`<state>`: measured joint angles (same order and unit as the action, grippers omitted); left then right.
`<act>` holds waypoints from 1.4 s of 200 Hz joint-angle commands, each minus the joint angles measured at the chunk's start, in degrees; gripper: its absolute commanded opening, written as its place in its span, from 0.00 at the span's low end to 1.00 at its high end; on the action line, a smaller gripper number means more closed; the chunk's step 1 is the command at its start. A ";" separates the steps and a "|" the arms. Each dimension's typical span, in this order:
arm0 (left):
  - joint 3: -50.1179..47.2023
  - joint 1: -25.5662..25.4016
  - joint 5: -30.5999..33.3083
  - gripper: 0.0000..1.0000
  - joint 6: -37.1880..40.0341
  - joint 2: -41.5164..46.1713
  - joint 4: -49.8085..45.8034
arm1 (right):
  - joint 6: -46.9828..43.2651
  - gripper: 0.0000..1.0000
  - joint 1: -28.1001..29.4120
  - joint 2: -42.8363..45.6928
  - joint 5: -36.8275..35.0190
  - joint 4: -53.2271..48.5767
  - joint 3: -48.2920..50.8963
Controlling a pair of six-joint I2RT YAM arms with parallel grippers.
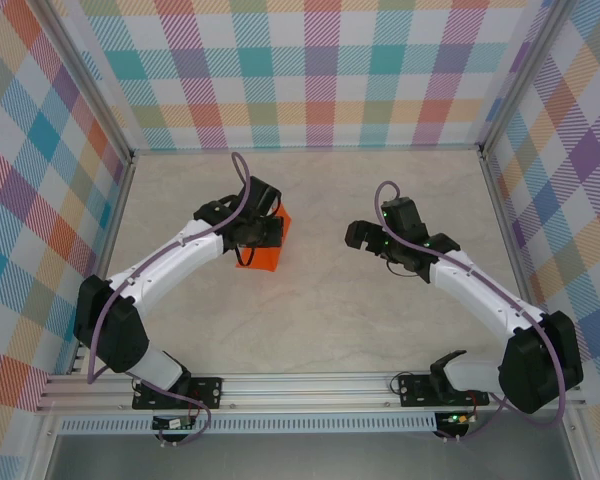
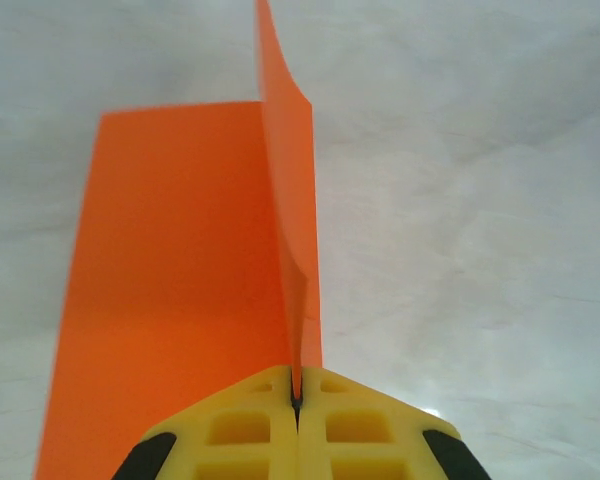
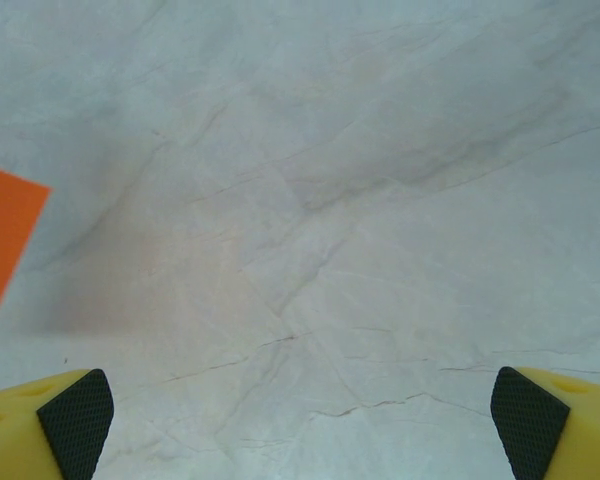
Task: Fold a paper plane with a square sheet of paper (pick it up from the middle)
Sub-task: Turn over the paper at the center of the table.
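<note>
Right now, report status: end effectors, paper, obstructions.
Left end effector shut on upright fold of orange sheet. Right end effector open over table, apart from sheet. Nothing seen in the way.

Item: sheet of paper (image 1: 261,260), thin, plain bright orange, unmarked. It is left of the table (image 1: 320,320) centre, at about 9 o'clock in the top view.

Condition: creased into two panels. In the left wrist view one panel (image 2: 180,280) hangs above the surface, running from 7 o'clock up towards 11 o'clock. The other stands upright along the crease, rising towards 12 o'clock, its top edge bowed slightly. The base of this panel is pinched in the closed left gripper (image 2: 297,400).

In the right wrist view one sharp corner (image 3: 0,230) shows at 9 o'clock.
</note>
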<state>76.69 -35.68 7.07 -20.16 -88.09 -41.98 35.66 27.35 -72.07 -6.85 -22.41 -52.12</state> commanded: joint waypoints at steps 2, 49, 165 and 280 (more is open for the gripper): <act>3.41 -1.84 21.03 0.00 4.00 -3.83 -12.77 | 1.21 1.00 -0.11 1.40 -4.57 -2.83 0.53; 7.87 -6.84 41.47 0.00 1.97 -18.64 -15.62 | 3.92 1.00 -0.24 1.49 -7.77 -5.52 0.44; 13.21 -18.35 38.88 0.07 -0.68 -38.36 -10.56 | 7.51 1.00 -3.89 4.26 -13.37 -14.12 1.24; -4.69 -13.76 -4.92 0.87 -8.80 -6.20 14.14 | -0.52 1.00 -4.50 -3.51 5.72 -7.13 -7.77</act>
<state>76.82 -52.88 12.08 -25.76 -100.12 -33.58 38.92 23.18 -71.88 -11.29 -33.10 -55.86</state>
